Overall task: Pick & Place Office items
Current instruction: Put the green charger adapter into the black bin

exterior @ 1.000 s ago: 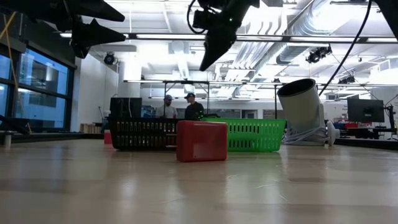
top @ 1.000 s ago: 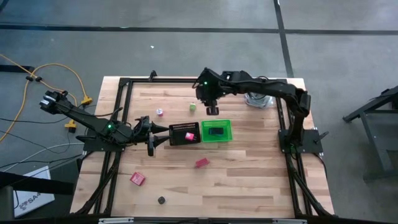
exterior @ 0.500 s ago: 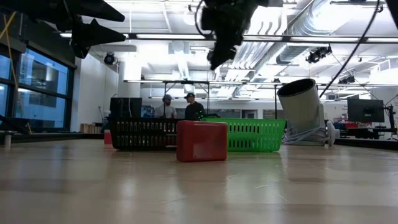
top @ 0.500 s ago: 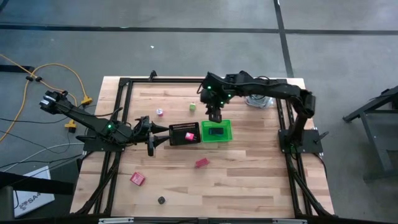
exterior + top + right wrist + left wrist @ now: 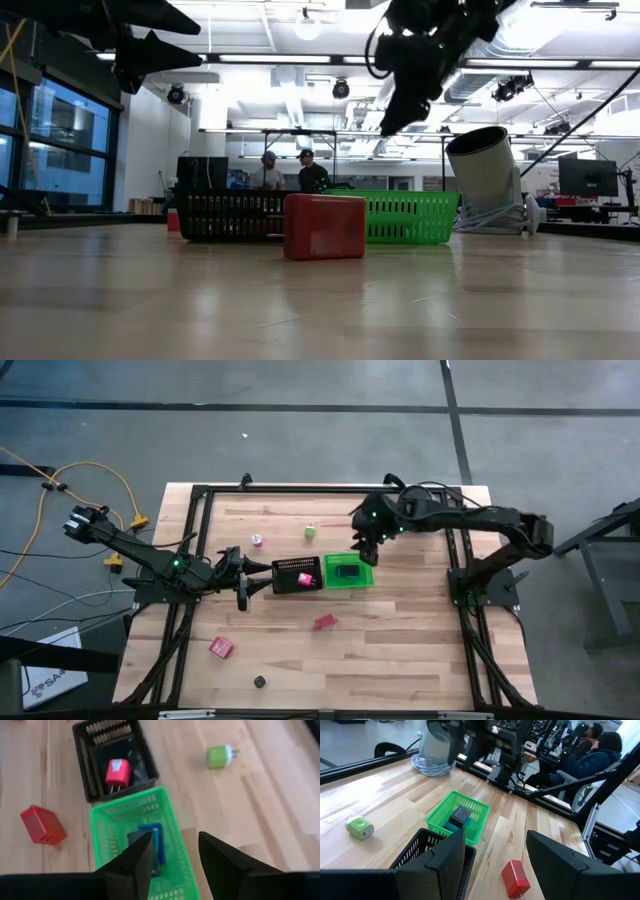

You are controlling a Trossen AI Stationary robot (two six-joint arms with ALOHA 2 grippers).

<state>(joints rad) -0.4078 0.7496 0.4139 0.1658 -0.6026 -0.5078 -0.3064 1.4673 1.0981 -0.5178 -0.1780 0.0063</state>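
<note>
although small and boxy, the office items read as rigid plastic charger-like blocks: probably light, hard and somewhat slick, best pinched across two flat opposite faces, away from any metal prongs. the pink block with prongs (image 5: 118, 774) lies in the black mesh tray (image 5: 84, 770); a blue block (image 5: 152, 836) and a dark block (image 5: 137, 840) lie side by side in the green square plastic bin (image 5: 107, 845). loose on the wooden table (image 5: 400, 630) are the lime-green block (image 5: 219, 756) beyond the trays, a red block (image 5: 324, 621) just in front of them, a second red block (image 5: 221, 648) and a tiny dark round bit (image 5: 260, 682) nearer the front edge, and a small pink-white bit (image 5: 257, 540) towards the back. the right gripper (image 5: 172, 852) hangs above the green bin's far edge, fingers parted with nothing between them. the left gripper (image 5: 496, 851) waits just beside the black tray, fingers likewise apart and empty. hard to make out: the prong side of the red blocks, how deep the bin's pieces sit, and what the tiny round bits are; from table height the front red block hides part of both trays.
</note>
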